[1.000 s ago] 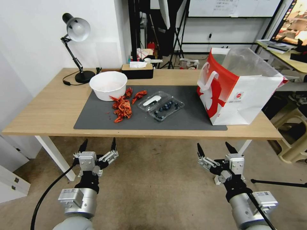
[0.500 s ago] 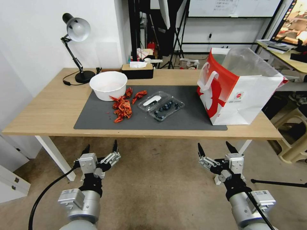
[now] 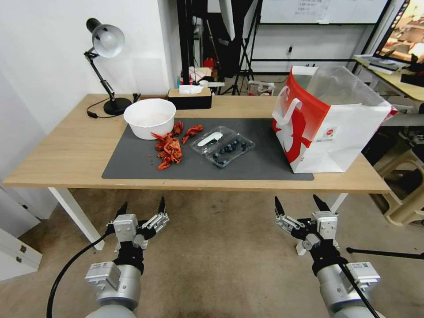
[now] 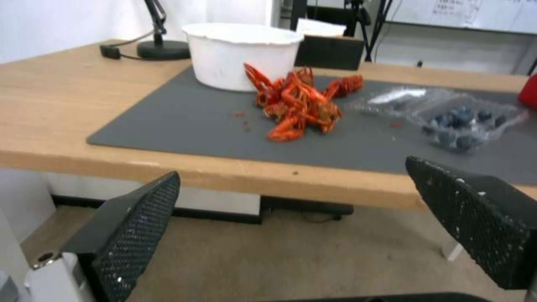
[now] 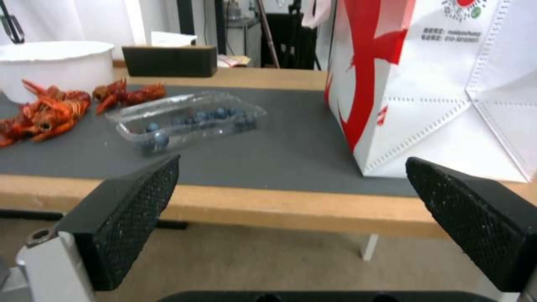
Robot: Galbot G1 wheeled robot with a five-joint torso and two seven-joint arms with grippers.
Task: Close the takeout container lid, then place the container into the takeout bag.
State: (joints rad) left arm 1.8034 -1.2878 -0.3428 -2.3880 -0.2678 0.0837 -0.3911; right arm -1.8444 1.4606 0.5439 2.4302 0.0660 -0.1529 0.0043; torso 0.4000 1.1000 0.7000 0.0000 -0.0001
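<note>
The clear clamshell container (image 3: 230,151) lies open on the grey mat (image 3: 132,165), blueberries in its tray; it also appears in the wrist views (image 4: 467,121) (image 5: 190,119). Its lid (image 3: 208,139) with the white label is folded back flat toward the bowl. The white and red takeout bag (image 3: 329,121) stands open at the mat's right end (image 5: 447,79). My left gripper (image 3: 141,209) and right gripper (image 3: 299,204) hang open and empty below the table's front edge, well short of the container.
A white bowl (image 3: 149,117) and a pile of red crayfish (image 3: 170,148) sit left of the container. A desk lamp (image 3: 106,66) and a black tissue box (image 3: 190,97) stand at the table's back. A stool (image 3: 404,194) is right of the table.
My left gripper has dropped a little lower and drifted slightly right. The right gripper has barely moved. Nothing on the table has shifted.
</note>
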